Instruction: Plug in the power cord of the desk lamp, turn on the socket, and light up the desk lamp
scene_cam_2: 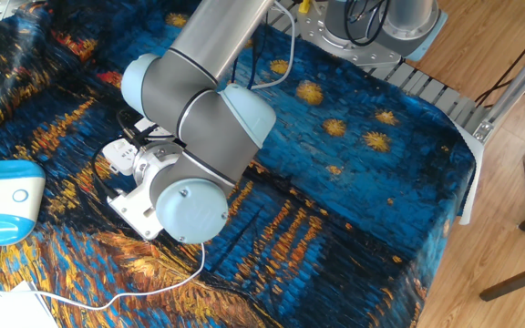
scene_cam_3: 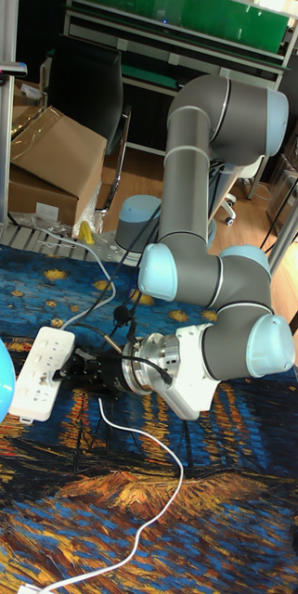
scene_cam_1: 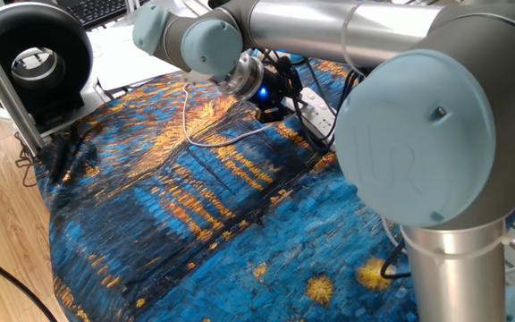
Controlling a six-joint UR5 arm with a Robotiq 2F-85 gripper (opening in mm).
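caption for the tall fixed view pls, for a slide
UR5 gripper reaching sideways at the white socket, thin power cord trailing across the patterned cloth.

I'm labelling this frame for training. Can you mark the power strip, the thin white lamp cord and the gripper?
power strip point(scene_cam_3: 39, 371), tall fixed view, on its white top face among the outlets.
lamp cord point(scene_cam_3: 158, 513), tall fixed view, on the loose run across the cloth.
gripper point(scene_cam_3: 74, 368), tall fixed view, at the black fingertips beside the strip.

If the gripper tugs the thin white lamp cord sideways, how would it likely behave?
The power cord looks floppy: it lies in loose curves across the tablecloth, so it would probably bend and trail. It looks very thin, so likely light. The socket lies flat and looks blockier, so it seems less likely to shift. The gripper is right at it.
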